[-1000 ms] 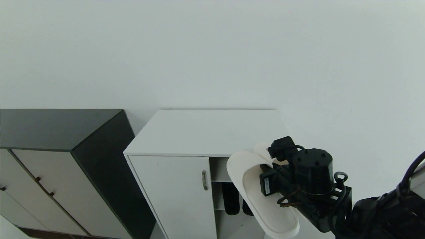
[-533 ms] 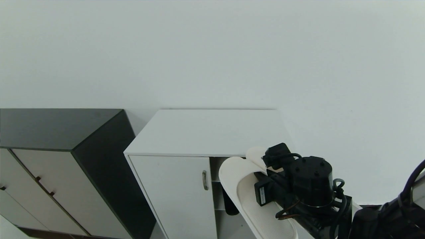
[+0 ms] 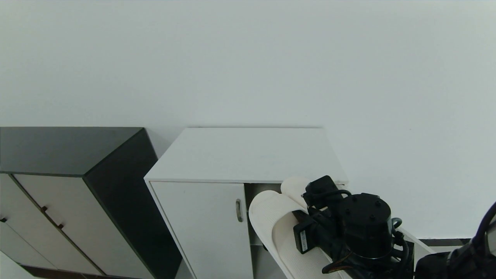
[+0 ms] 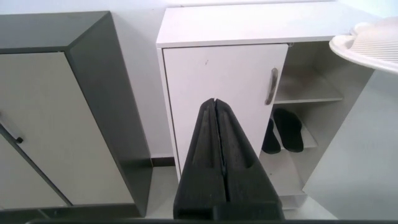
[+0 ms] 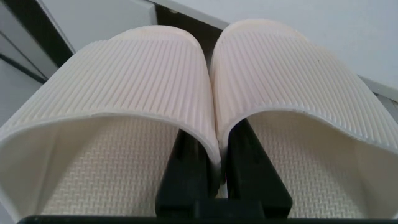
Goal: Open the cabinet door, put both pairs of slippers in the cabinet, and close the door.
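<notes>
Pinches, with the right jaws, the two touching inner walls of the white slippers (image 5: 143, 81), and so holds the pair side by side, toes forward, on the right gripper (image 5: 219, 168). Keeps the left jaws pressed flat together on nothing, with the left gripper (image 4: 216, 109) set well back from the white cabinet (image 3: 248, 155) and facing its shut left door (image 4: 205, 71). Places the white pair just in front of the open right half of the cabinet, toes near the top edge of the opening; cannot tell whether they cross it. Finds the black slippers (image 4: 283, 129) inside, lying on a lower shelf. Looks, on that showing, well past halfway: door open, one pair stowed, second pair lifted and at the mouth. Leaves setting the white pair down, probably on the bare upper shelf (image 4: 308, 92), then letting go, drawing the arm out and swinging the door shut.
</notes>
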{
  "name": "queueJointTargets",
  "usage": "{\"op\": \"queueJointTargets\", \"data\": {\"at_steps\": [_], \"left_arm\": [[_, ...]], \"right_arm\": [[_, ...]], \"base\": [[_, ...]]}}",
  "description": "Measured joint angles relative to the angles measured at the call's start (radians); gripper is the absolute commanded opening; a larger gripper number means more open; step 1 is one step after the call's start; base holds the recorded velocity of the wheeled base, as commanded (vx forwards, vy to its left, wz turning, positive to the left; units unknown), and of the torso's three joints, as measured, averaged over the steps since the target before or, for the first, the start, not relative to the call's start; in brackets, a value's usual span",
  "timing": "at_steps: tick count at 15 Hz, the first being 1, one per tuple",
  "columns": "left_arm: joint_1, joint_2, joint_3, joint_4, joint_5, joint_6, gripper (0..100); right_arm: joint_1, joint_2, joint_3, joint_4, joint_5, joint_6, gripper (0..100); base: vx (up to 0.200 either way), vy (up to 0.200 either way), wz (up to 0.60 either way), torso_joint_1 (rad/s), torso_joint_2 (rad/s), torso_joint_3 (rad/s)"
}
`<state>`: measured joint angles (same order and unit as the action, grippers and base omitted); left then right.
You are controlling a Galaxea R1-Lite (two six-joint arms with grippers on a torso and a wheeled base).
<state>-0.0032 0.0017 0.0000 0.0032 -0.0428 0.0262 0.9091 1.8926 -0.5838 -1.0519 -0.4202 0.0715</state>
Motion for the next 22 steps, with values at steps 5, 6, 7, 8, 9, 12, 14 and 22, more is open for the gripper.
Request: {"op": "queueJointTargets", "data": {"at_steps": [5, 6, 7, 8, 9, 12, 14, 22], "left_arm": [[0.000, 0.000, 0.000, 0.000, 0.000, 0.000, 0], [0.000, 0.000, 0.000, 0.000, 0.000, 0.000, 0], [0.000, 0.000, 0.000, 0.000, 0.000, 0.000, 0], [0.000, 0.000, 0.000, 0.000, 0.000, 0.000, 0], [0.000, 0.000, 0.000, 0.000, 0.000, 0.000, 0], [0.000, 0.000, 0.000, 0.000, 0.000, 0.000, 0], [0.000, 0.000, 0.000, 0.000, 0.000, 0.000, 0], [0.000, 0.000, 0.000, 0.000, 0.000, 0.000, 0]], "right_arm": [[0.005, 0.000, 0.009, -0.005, 0.001, -0.001, 0], [0.004, -0.001, 0.011, -0.005, 0.001, -0.001, 0], [0.004, -0.001, 0.013, -0.006, 0.002, -0.001, 0], [0.004, -0.001, 0.013, -0.005, 0.001, -0.001, 0], [0.004, -0.001, 0.013, -0.006, 0.003, -0.001, 0], [0.004, 0.001, 0.013, -0.006, 0.006, -0.001, 0], [0.004, 0.003, 0.013, -0.006, 0.006, -0.001, 0], [0.004, 0.005, 0.015, -0.006, 0.007, -0.001, 0]], "base": [[0.000, 0.000, 0.00, -0.158, 0.38, 0.208], [0.000, 0.000, 0.00, -0.232, 0.52, 0.295], [0.000, 0.000, 0.00, -0.237, 0.56, 0.315], [0.000, 0.000, 0.00, -0.227, 0.55, 0.305], [0.000, 0.000, 0.00, -0.232, 0.55, 0.330], [0.000, 0.000, 0.00, -0.216, 0.54, 0.312], [0.000, 0.000, 0.00, -0.212, 0.52, 0.320], [0.000, 0.000, 0.00, -0.179, 0.50, 0.317]]}}
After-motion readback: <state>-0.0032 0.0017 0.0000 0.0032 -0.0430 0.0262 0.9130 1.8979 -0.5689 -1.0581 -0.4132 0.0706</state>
